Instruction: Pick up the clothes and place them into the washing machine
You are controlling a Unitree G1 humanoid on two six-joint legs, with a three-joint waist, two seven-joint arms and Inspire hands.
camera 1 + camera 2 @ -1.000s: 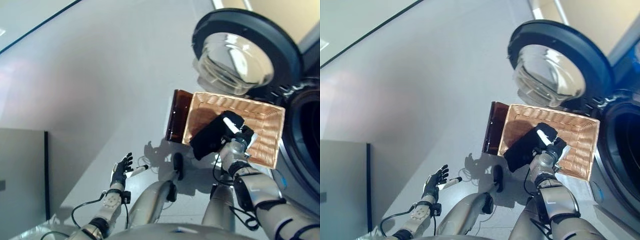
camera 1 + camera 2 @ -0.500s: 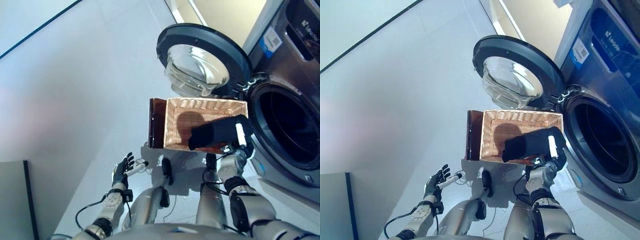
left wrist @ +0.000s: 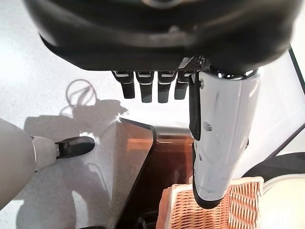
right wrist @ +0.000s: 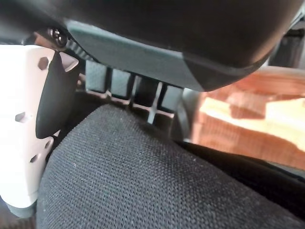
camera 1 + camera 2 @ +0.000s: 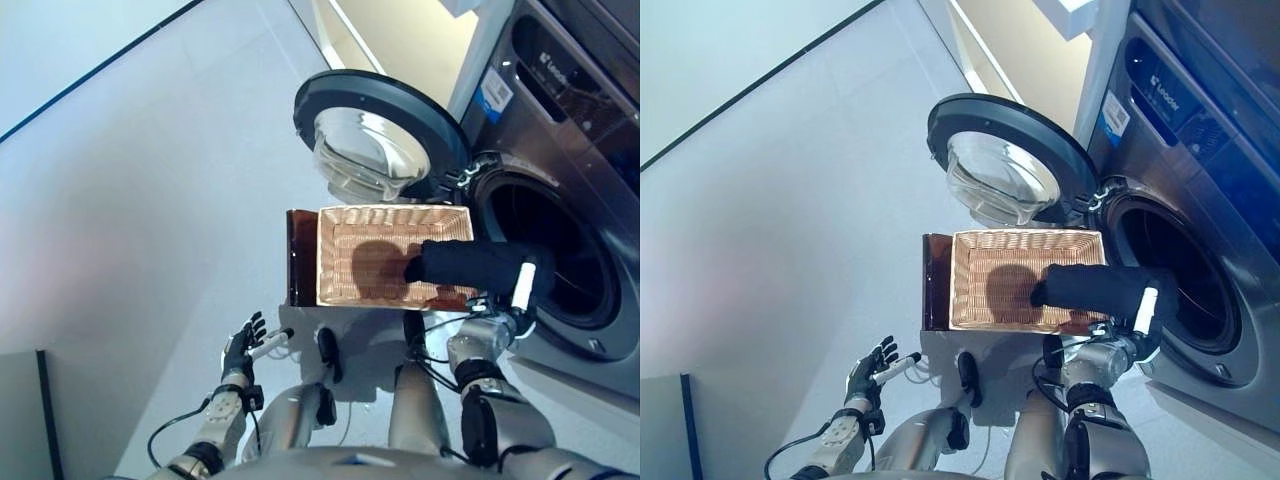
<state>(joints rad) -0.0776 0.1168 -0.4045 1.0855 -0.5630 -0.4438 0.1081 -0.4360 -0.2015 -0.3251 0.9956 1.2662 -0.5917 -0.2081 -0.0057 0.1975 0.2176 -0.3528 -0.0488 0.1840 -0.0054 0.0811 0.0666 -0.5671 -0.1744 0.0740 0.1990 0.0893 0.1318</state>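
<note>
Fingers of the right hand (image 5: 520,290) clamp a black garment (image 5: 465,265) at center right, over the wicker basket (image 5: 372,255), beside the washing machine (image 5: 560,190); left hand (image 5: 240,345) fingers spread, lower left.

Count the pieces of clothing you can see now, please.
1. One black cloth is held in the right hand, above the basket's right end, next to the washer opening. The basket looks empty otherwise; the drum's dark interior may hide more.
</note>
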